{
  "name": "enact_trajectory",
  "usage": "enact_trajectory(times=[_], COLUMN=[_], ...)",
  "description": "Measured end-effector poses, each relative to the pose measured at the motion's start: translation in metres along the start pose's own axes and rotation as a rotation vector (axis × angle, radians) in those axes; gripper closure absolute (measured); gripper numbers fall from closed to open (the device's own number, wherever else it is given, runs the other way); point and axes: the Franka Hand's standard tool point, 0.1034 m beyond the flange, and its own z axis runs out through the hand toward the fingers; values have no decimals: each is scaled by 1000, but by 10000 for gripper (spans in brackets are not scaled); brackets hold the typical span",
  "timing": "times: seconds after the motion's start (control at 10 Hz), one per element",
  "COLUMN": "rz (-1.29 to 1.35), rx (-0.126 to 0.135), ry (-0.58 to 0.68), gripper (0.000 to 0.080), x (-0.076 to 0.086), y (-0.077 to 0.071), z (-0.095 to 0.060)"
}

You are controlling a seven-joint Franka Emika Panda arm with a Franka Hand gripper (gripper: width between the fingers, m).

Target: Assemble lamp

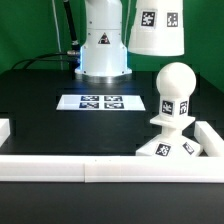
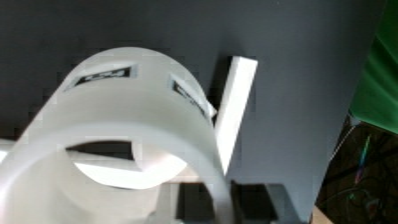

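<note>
The white cone shade [image 1: 155, 28] hangs in the air at the exterior view's upper right, tags on its side, above and slightly to the left of the bulb. The ball-shaped bulb [image 1: 173, 88] stands upright with its neck in the low blocky base [image 1: 168, 149] at the exterior view's right, near the front. In the wrist view the shade [image 2: 134, 120] fills the left half of the picture, open rim toward the camera. My gripper [image 2: 221, 203] is shut on the shade's wall, one dark finger [image 2: 194, 205] on each side. The gripper itself is out of the exterior view.
The marker board [image 1: 100, 102] lies flat at the middle of the black table. The robot's white pedestal [image 1: 103, 45] stands behind it. White rail-like border blocks run along the front [image 1: 90, 168], the left [image 1: 5, 130] and the right [image 1: 212, 135]. A white strip [image 2: 237, 100] shows behind the shade.
</note>
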Motion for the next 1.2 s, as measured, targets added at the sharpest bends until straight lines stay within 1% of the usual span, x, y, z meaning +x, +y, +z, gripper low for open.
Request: enact_trajectory(times=[0.1,0.3,0.4,0.8,1.0,1.1,1.2], rz=[5,16,15,18,15,16,16], rx=[-1,-1,-1,-3,-5,-6,-6], ry=[6,11,11,5,2,2,3], gripper=[752,752,752,752,752,752,752], x=[9,21,26,33,34,33,33], y=[-2,-6,-7,-4,-4,-3,-3], z=[-1,0,3,29,43,47,46])
